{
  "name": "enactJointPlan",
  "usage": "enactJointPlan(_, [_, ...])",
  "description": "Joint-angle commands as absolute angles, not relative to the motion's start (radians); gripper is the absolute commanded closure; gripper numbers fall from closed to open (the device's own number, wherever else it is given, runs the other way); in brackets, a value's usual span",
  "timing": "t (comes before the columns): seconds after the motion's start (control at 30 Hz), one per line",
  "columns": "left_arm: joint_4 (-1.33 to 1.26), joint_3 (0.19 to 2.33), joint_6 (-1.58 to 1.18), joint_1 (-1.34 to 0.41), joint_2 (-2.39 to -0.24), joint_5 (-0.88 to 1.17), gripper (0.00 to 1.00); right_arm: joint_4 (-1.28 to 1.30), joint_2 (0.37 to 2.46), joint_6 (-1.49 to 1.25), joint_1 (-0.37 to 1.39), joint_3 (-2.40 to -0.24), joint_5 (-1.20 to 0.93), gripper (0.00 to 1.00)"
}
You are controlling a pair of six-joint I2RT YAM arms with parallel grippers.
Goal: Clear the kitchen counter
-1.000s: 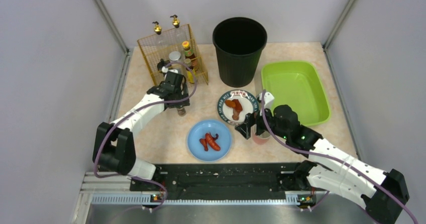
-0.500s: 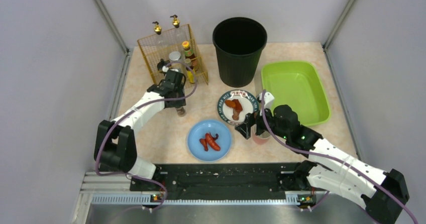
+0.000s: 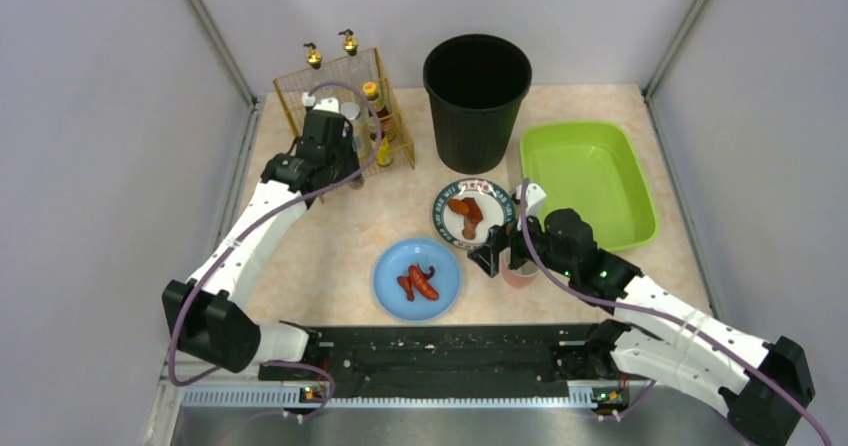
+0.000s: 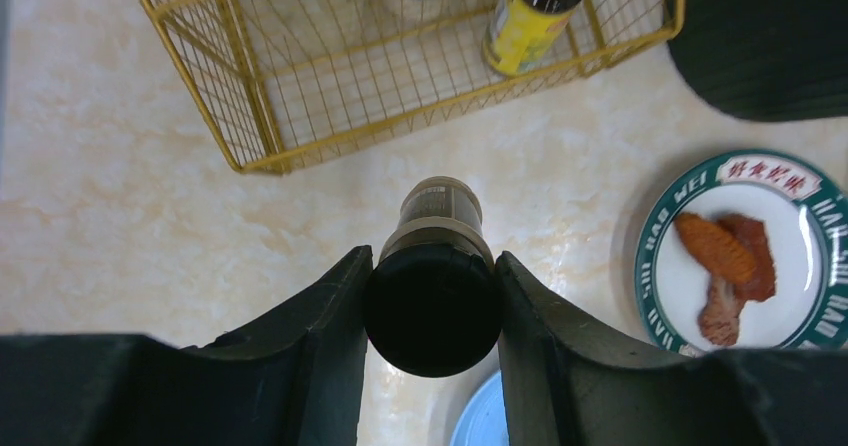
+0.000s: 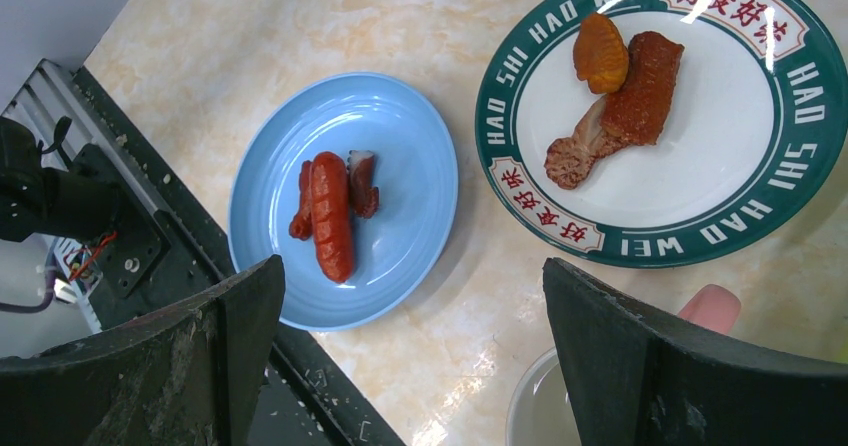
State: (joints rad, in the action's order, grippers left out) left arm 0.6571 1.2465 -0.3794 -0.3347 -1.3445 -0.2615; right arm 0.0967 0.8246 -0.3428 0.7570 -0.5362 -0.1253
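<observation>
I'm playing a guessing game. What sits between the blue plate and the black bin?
A green-rimmed white plate holding browned food pieces, between the blue plate and black bin; the top view shows it.

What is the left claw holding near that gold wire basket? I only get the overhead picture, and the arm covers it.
Observer: The left wrist camera shows a small bottle with a dark cap, pinched in the left claw.
Visitor: Is the right claw holding something too?
Observer: No, its own camera shows it open, with nothing between its fingers.
Visitor: Can you read the green-rimmed plate?
Observer: Yes, HAO SHI HAO WEI runs round the rim.
</observation>
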Motion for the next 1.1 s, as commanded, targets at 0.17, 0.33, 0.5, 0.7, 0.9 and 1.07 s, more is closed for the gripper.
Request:
enactJointPlan(0.17, [0.641,1.489,-0.329,-0.322,-1.442,-0.337,1.0,0.055,0.816,-0.349,0.761,-0.544,-0.126,0.01])
enactJointPlan(0.33, [0.646,1.582,-0.321,-0.298,-1.548,-0.355,1.0,0.064,0.804,-0.348,0.76,-0.544,-0.126,0.01])
enactJointPlan(0.5, [0.654,1.653,-0.318,-0.27,-1.641,-0.345,1.0,0.065,0.806,-0.347,0.761,-0.545,-0.129,0.01])
enactJointPlan(0.7, [0.666,1.709,-0.318,-0.249,-1.739,-0.317,1.0,0.063,0.813,-0.347,0.761,-0.545,-0.129,0.01])
enactJointPlan(0.9, [0.687,1.725,-0.322,-0.237,-1.824,-0.312,1.0,0.064,0.811,-0.346,0.761,-0.542,-0.125,0.01])
enactJointPlan(1.07, [0.678,1.719,-0.321,-0.229,-1.864,-0.304,1.0,0.064,0.814,-0.346,0.761,-0.54,-0.123,0.01])
